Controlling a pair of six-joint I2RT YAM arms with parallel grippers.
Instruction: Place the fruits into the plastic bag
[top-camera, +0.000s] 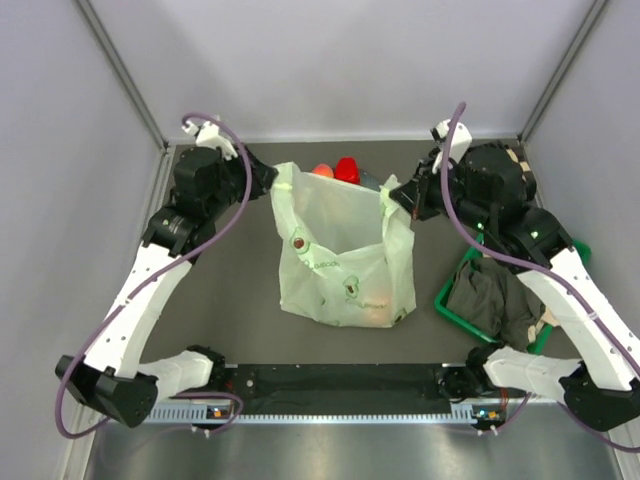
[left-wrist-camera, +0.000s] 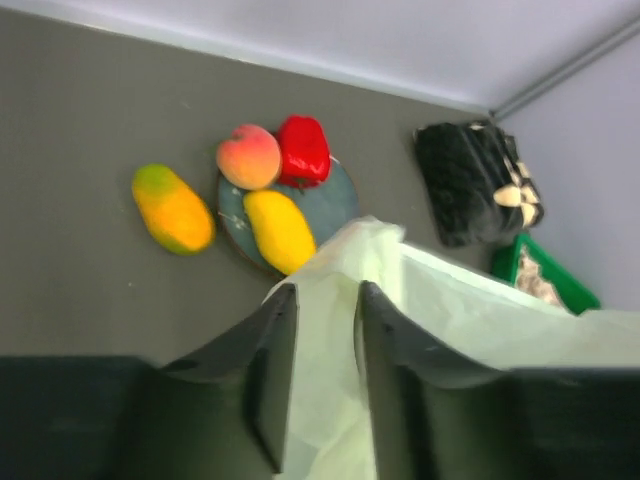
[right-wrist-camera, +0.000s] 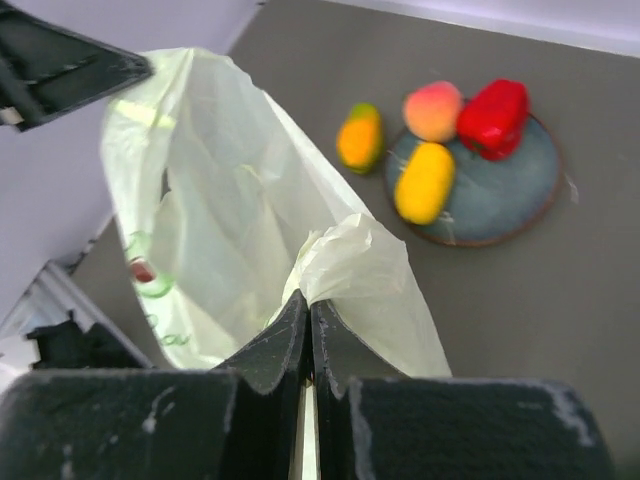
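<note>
The bag (top-camera: 340, 250) stands open in the middle of the desk (top-camera: 230, 290). The right tool (right-wrist-camera: 308, 305) pinches its right edge tight. The left tool (left-wrist-camera: 325, 300) has its fingers a little apart, with the left edge between them. Behind the bag, a yellow fruit (right-wrist-camera: 424, 182), a peach (right-wrist-camera: 433, 110) and a red fruit (right-wrist-camera: 492, 117) lie on a plate (right-wrist-camera: 520, 200). A mango (right-wrist-camera: 360, 137) lies just beside the plate. An orange thing (top-camera: 378, 316) shows through the bag's bottom, maybe a fruit.

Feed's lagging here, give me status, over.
Right gripper pinching plastic bag rim. Left gripper slightly open, rim between jaws. Four fruits outside, at the plate. Nothing seen blocking.
</note>
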